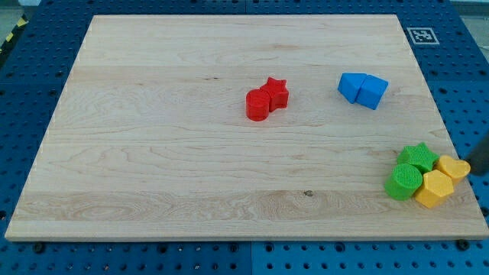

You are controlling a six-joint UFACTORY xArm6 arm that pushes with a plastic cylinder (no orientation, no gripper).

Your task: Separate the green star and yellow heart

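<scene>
My tip (481, 173), a bare rod with nothing to spread or pinch, sits just right of the yellow heart (454, 167). The green star (418, 156), left of it, touches the heart. Separation looks not yet done on the desk (191, 176).

Probably lab: wooden board (153, 137) on blue perforated bench (30, 84), fiducial tag (422, 35).
</scene>
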